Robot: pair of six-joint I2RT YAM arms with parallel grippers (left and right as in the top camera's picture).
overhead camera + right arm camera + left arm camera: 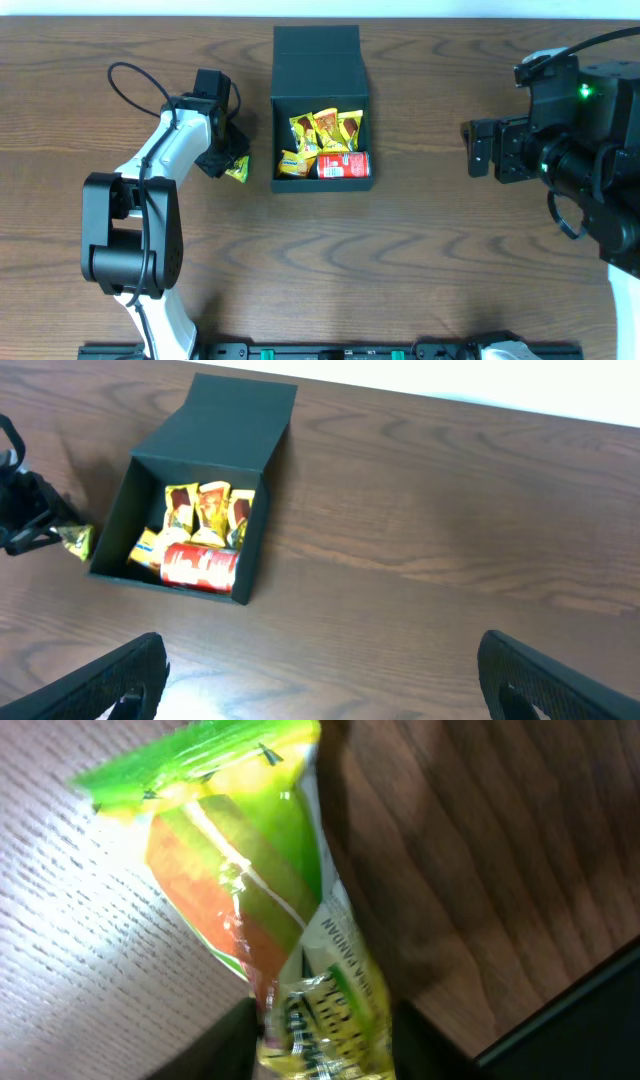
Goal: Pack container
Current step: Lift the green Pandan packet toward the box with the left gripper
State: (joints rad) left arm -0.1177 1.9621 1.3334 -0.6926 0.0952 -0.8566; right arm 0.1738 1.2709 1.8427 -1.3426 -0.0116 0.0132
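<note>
The dark teal-green container (283, 88) stands open at the table's centre back, its flap lid lying flat behind it. Inside lie several yellow snack packets (322, 130) and a small red can (343, 165). It also shows in the right wrist view (212, 430). My left gripper (226, 160) is closing on a yellow-green snack packet (250, 910), just left of the container's front left corner. The packet also shows in the overhead view (238, 169). My right gripper (474, 148) is open and empty, well to the right of the container.
The brown wooden table (420, 260) spreads around the container. A black cable (135, 80) loops above the left arm. A black rail (320, 350) runs along the table's front edge.
</note>
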